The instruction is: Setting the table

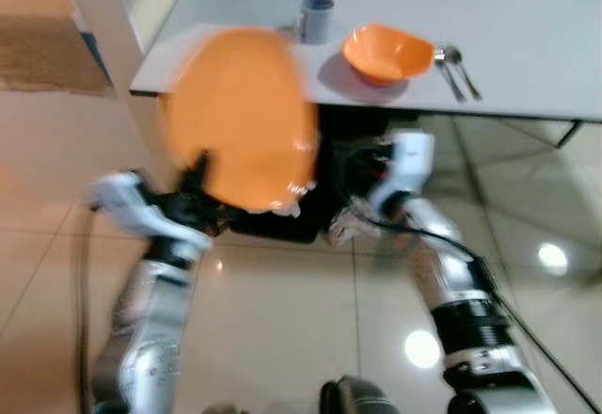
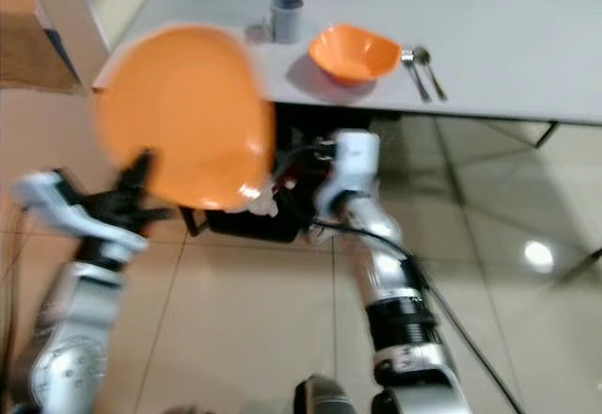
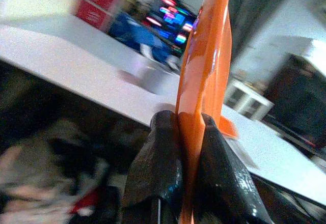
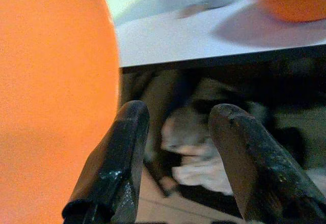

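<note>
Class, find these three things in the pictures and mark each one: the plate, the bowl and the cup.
plate (image 1: 240,113), left eye view, middle of its orange face.
bowl (image 1: 386,52), left eye view, inside of the bowl on the table.
cup (image 2: 286,19), right eye view, its grey side wall.

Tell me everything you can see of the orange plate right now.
The plate is round, plain orange, smooth and glossy, like plastic. It is blurred in the head views. It is held up on edge in front of the table, not on it. The left gripper clamps its lower rim between both fingers. The right gripper is open beside it, not touching.
</note>
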`<state>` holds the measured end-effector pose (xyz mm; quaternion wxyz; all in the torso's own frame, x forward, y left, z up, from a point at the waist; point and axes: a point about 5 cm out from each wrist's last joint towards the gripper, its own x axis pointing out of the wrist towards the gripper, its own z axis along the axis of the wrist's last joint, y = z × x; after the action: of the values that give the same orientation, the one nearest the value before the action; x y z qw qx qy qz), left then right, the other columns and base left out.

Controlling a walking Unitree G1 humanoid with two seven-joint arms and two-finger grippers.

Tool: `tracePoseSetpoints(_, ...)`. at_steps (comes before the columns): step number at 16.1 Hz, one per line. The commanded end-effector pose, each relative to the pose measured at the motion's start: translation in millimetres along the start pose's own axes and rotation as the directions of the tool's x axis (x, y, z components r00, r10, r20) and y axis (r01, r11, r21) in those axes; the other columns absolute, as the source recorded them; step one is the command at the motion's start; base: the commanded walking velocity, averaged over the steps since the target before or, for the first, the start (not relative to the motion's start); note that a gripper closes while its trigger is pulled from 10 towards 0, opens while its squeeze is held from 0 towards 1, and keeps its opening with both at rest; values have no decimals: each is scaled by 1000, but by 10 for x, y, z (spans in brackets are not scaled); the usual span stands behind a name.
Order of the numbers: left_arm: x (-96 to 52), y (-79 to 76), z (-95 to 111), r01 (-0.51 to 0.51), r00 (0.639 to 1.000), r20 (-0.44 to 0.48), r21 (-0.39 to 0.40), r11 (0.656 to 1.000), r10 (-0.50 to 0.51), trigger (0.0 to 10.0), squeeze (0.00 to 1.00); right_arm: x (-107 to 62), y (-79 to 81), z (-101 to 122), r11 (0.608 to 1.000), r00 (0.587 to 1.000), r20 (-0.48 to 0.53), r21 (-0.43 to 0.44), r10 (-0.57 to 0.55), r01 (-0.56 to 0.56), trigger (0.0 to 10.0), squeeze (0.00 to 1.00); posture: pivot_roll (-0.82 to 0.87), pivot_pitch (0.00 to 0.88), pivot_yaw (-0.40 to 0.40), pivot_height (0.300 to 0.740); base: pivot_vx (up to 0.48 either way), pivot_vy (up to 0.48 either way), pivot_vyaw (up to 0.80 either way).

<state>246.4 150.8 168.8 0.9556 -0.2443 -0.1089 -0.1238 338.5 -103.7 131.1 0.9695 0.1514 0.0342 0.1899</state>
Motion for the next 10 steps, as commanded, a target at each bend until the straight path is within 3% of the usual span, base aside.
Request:
tracePoseSetpoints(1,21,-23,157,26,998,62,38,999,-29,10000,0,50,126,27,999,999,14,14,39,-39,10000,0,-65,118,-35,740,480,0,0)
tracePoseSetpoints(6,266,-105,420,86,984,156,23,996,-88,10000,0,53,179,101,996,996,60,48,71,-73,10000,0,-68,119,-26,740,480,0,0)
tracePoseSetpoints(10,404,-24,495,68,981,185,-15,998,-64,10000,0,39,228,102,994,993,66,34,98,-101,10000,0,-76,121,-18,740,480,0,0)
